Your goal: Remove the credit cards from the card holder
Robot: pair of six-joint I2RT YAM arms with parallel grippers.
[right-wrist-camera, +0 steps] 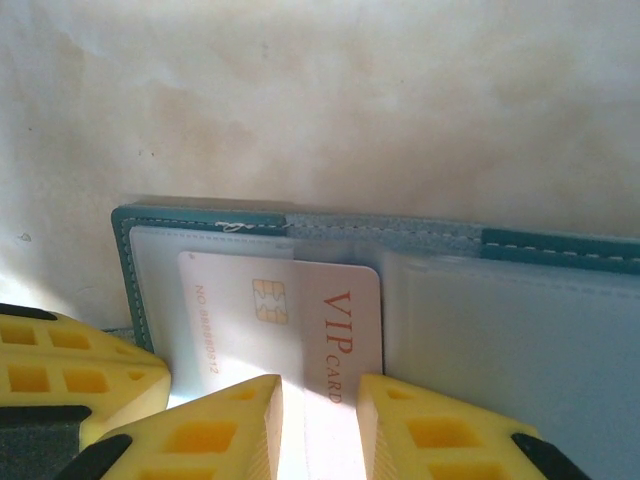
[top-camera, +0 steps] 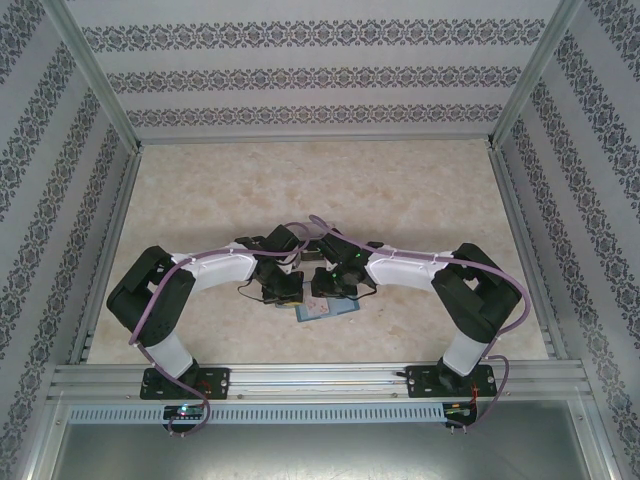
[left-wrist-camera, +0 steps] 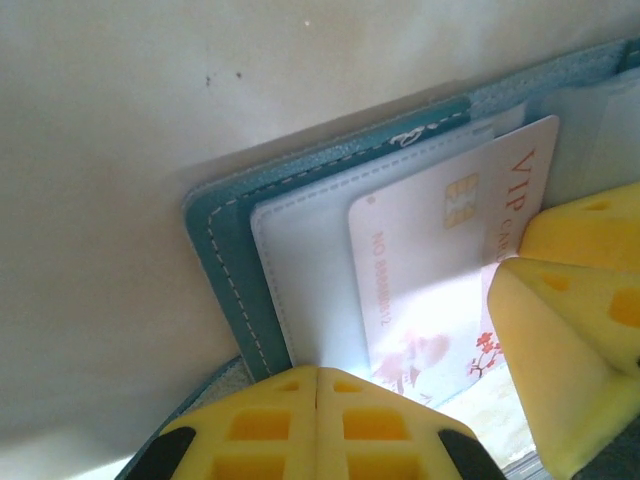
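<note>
Found right gripper (right-wrist-camera: 318, 392) slack, jaws parted, nothing pinched. Saw VIP credit card (right-wrist-camera: 290, 310) directly ahead of its tips, near edge running into the gap between them, long axis in line with the fingers. Far end lay at the clear pocket (right-wrist-camera: 155, 270) of the teal card holder (right-wrist-camera: 560, 248); in it or on it, could not tell. Noted left gripper (left-wrist-camera: 317, 374) clenched, tips together at the holder's near edge, card just ahead and to its right. Judged right gripper the nearer one, and a straight pull back toward that claw as the way out.
</note>
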